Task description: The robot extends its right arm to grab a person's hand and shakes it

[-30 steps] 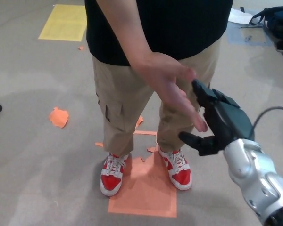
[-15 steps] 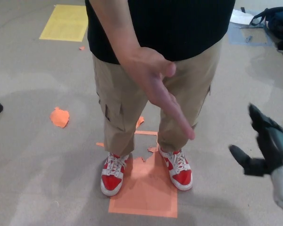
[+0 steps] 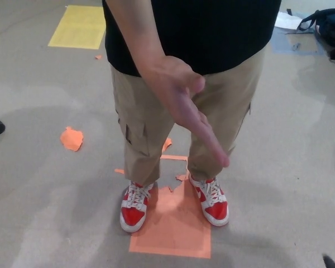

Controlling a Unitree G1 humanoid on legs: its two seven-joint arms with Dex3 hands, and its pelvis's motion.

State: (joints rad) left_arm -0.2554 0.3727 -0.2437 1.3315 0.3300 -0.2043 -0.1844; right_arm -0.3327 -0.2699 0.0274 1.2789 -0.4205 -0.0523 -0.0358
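Note:
A person in a black shirt and tan cargo trousers stands right in front of me. The person's hand (image 3: 185,109) is held out flat, pointing down and to the right, with nothing touching it. Only a small black sliver of my right hand (image 3: 327,261) shows in the bottom right corner of the head view, well below and to the right of the person's hand. My left hand is not visible.
The person's red and white shoes (image 3: 135,205) stand at the edge of an orange floor square (image 3: 173,229). An orange scrap (image 3: 71,138) and a yellow floor patch (image 3: 78,27) lie to the left. A dark bag (image 3: 326,28) sits at the far right.
My right hand has let go of the person's hand and dropped down and to the right, almost out of the picture. The person's hand stays held out, turned edge-on.

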